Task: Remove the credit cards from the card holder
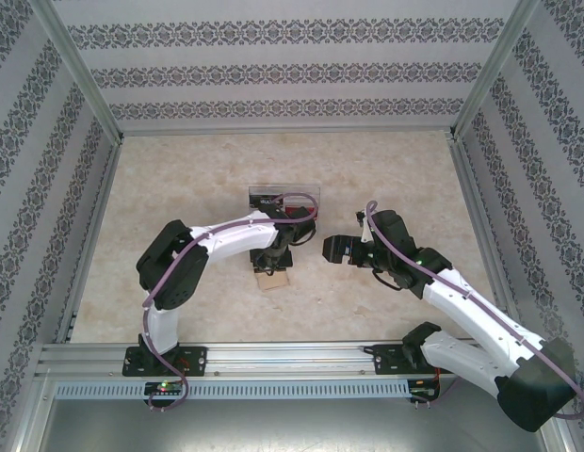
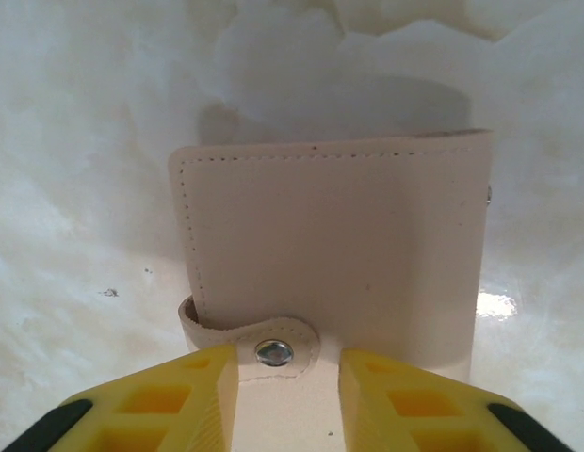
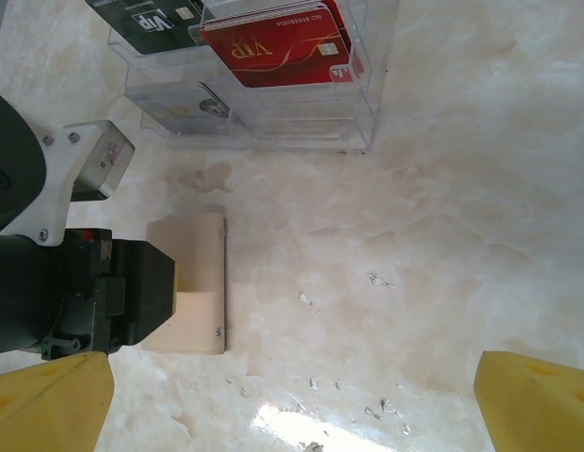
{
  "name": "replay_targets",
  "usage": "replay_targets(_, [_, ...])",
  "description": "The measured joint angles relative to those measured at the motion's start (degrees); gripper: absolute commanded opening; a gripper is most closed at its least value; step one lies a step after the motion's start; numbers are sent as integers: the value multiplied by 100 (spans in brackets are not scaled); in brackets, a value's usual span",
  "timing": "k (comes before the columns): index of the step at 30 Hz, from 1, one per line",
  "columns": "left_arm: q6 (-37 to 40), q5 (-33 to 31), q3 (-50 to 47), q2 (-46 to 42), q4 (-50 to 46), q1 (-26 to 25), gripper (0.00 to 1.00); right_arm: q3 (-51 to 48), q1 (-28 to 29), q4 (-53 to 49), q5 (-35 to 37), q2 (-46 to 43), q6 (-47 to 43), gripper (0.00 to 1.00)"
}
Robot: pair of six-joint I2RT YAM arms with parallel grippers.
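Observation:
The clear plastic card holder (image 1: pixel 284 198) stands at the back centre of the table; the right wrist view shows its walls (image 3: pixel 273 127). It holds a red card (image 3: pixel 278 47), a dark card (image 3: pixel 146 21) and a grey card (image 3: pixel 184 102). My left gripper (image 1: pixel 276 259) points down over a cream leather wallet (image 2: pixel 339 245) in front of the holder. Its yellow fingers (image 2: pixel 202 386) sit apart on either side of the wallet's snap tab (image 2: pixel 274 352), so the gripper (image 2: pixel 288 363) is open. My right gripper (image 1: pixel 332 249) hovers wide open (image 3: pixel 292 381) to the right of the wallet, holding nothing.
The cream wallet (image 1: pixel 273 280) lies flat on the marble-patterned table (image 1: pixel 396 179), closed by its snap. The left arm's dark wrist (image 3: pixel 85 292) covers part of the wallet (image 3: pixel 193 282). Patterned walls and metal posts enclose the table; a rail runs along the near edge.

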Motion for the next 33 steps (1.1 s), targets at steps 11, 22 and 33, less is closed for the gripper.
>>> replay_targets(11, [90,-24,83,227,-68,0,18,-7,0,2,0,15,2,98])
replay_targets(22, [225,-142,92,162,-144,-4,0,-9,20,59,-20,101,4,98])
replay_targets(33, [614,-129,-789,-1373,1047,-4,0,168,573,420,-415,1145,205,77])
